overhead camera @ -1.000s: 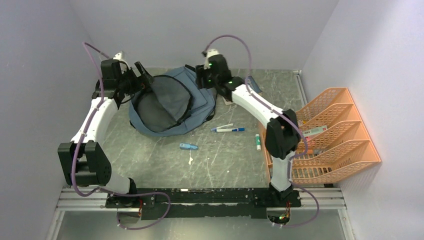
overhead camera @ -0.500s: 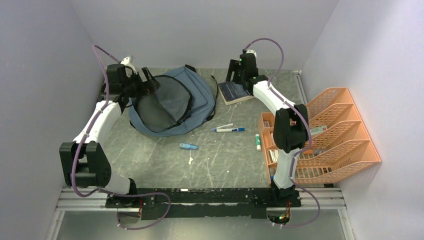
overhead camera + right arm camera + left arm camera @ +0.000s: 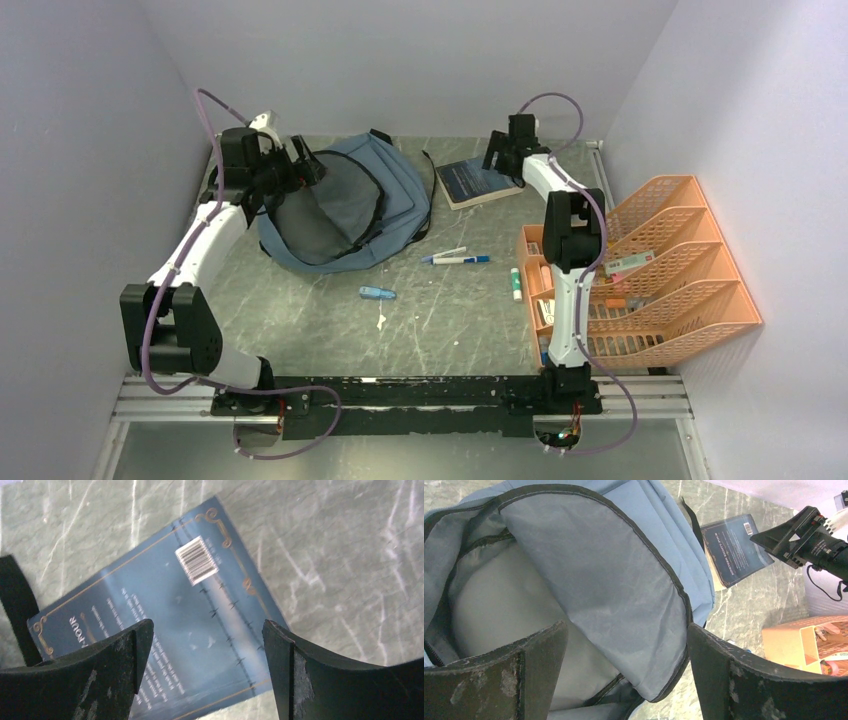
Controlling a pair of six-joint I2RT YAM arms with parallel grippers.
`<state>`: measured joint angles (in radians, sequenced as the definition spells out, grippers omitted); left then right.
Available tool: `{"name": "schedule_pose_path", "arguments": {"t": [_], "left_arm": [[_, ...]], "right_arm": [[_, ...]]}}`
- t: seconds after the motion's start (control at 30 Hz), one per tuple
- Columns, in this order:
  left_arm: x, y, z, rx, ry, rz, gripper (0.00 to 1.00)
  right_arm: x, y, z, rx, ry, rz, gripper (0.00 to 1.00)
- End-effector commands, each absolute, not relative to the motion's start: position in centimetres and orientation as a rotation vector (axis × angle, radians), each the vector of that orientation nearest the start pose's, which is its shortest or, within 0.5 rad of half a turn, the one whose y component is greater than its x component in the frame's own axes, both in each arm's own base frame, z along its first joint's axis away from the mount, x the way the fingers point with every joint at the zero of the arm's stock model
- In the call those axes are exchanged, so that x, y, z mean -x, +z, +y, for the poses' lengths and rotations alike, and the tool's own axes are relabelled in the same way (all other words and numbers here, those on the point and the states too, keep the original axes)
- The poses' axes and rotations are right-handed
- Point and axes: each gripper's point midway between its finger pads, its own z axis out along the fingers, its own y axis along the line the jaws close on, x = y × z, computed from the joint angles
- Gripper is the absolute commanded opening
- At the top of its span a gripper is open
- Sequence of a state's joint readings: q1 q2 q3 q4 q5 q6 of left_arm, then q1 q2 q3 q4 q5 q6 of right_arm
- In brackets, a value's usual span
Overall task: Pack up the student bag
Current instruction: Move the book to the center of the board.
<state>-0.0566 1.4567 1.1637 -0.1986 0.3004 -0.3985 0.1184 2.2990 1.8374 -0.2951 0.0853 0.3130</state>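
Grey-blue fabric marks the student bag [image 3: 345,210], which lies slumped at the far left of the tabletop [image 3: 450,320]. Its main compartment is unzipped and the flap is thrown open, so the pale lining shows.

The left claw [image 3: 624,630] sits at the bag's left rim, spread wide with the flap lying between its fingers and nothing clamped. Whether a finger touches the cloth I cannot tell from these views.

The right claw [image 3: 205,630] hovers over a dark blue book [image 3: 165,630]. It is also spread wide and empty. The book lies flat with its barcode side up, just right of the bag, and a black strap [image 3: 17,600] lies at one corner.

Taking up the book looks like the step in hand. A flat book offers little purchase from straight above, so the better approach is probably to an edge clear of the strap. One finger should work under the cover, and the grip should close near the spine so the pages do not fan.

The book should then go spine-first into the open mouth. It would help if the left claw pinched the flap and held it back. The pens [image 3: 457,258] can wait.
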Motion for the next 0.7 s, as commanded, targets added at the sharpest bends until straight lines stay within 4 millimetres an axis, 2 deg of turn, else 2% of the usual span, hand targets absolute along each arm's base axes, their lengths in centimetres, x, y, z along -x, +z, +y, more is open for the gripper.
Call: {"name": "schedule_pose_path", "arguments": {"t": [0.0, 0.17, 0.3, 0.43, 0.67], "left_arm": [[-42.9, 23.3, -10.0, 0.1, -0.617, 2.021, 0.92], [-42.8, 23.2, -10.3, 0.09, -0.631, 2.022, 0.91], [-42.8, 23.2, -10.9, 0.064, -0.669, 2.016, 0.91], [-42.6, 23.2, -11.5, 0.032, -0.684, 2.013, 0.85], [-42.3, 22.8, -13.2, -0.031, -0.701, 2.023, 0.85]], "right_arm": [[-61.2, 6.3, 4.7, -0.263, 0.089, 2.277, 0.84], [-62.1, 5.4, 3.4, -0.199, 0.12, 2.295, 0.84], [-62.7, 3.9, 3.7, -0.105, 0.236, 2.33, 0.83], [-62.9, 1.8, 4.1, -0.01, 0.274, 2.369, 0.82], [-61.9, 0.6, 5.2, 0.085, 0.354, 2.388, 0.79]]}}
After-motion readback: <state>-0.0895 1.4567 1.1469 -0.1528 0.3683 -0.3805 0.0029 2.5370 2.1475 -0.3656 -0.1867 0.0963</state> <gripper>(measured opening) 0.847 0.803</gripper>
